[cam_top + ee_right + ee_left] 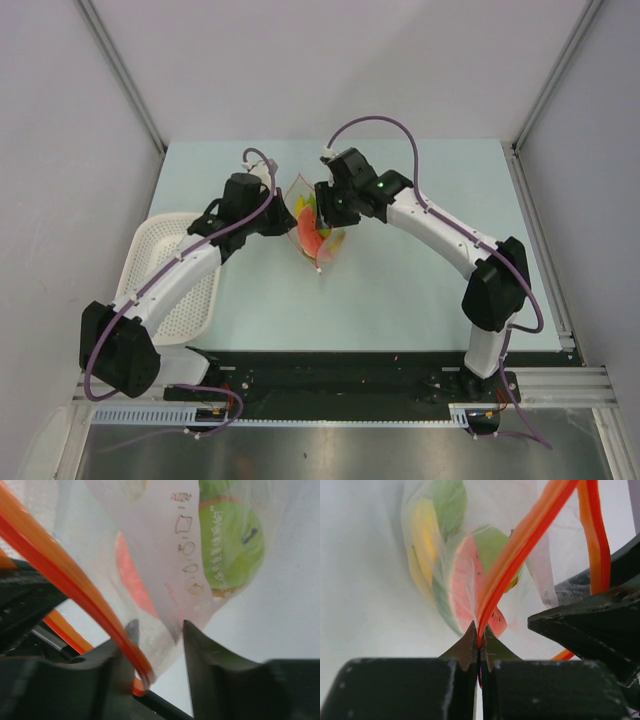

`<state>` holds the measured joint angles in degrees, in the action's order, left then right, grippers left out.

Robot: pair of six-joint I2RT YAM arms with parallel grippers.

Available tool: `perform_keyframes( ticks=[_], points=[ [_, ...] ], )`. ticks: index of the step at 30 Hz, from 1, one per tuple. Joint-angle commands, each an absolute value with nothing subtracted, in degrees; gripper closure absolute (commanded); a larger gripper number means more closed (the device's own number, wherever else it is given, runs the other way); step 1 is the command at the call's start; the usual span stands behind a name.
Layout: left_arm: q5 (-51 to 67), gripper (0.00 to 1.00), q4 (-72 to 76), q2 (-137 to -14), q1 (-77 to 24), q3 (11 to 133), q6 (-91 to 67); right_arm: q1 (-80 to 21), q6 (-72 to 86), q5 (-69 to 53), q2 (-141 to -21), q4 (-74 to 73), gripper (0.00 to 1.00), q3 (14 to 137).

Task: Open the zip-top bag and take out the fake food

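left gripper (479, 652) clamped on zip-top bag (520, 545) red edge; right gripper (159, 630) jaws apart, astride its film

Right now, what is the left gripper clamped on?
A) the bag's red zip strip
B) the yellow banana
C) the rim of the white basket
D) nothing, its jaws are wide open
A: in the left wrist view the left gripper is pinched shut, with the red zip strip of the zip-top bag running straight into the closed fingertips.
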<state>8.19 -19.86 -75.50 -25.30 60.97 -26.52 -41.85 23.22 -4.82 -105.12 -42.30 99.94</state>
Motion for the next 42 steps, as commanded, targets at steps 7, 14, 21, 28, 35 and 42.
perform_keyframes(
  ticks=[7, 14, 21, 28, 35, 42],
  points=[
    [10.10, 1.00, -17.40, -76.11, -20.84, 64.50, -25.58, -42.45, 20.48, 2.72, -98.87, -44.47, 1.00, 99.13],
    [14.67, 0.68, -20.49, -76.74, -20.04, 72.69, -18.37, -42.01, 22.23, 0.53, -104.14, -45.52, 1.00, 107.48],
    [17.40, 0.52, -21.71, -71.72, -21.35, 73.30, -20.73, -42.45, 24.17, -0.88, -106.61, -45.35, 1.00, 110.13],
    [13.28, 0.69, -33.45, -80.58, -24.52, 79.36, -27.33, -43.33, 25.49, -0.09, -106.26, -44.74, 1.00, 108.28],
    [6.78, 0.63, -36.91, -86.39, -26.63, 78.84, -32.51, -43.68, 25.84, 1.67, -106.61, -44.91, 1.00, 108.98],
    [3.78, 0.29, -39.29, -92.45, -28.38, 78.05, -39.99, -44.47, 26.98, 2.20, -107.05, -45.26, 1.00, 108.90]
  ],
)
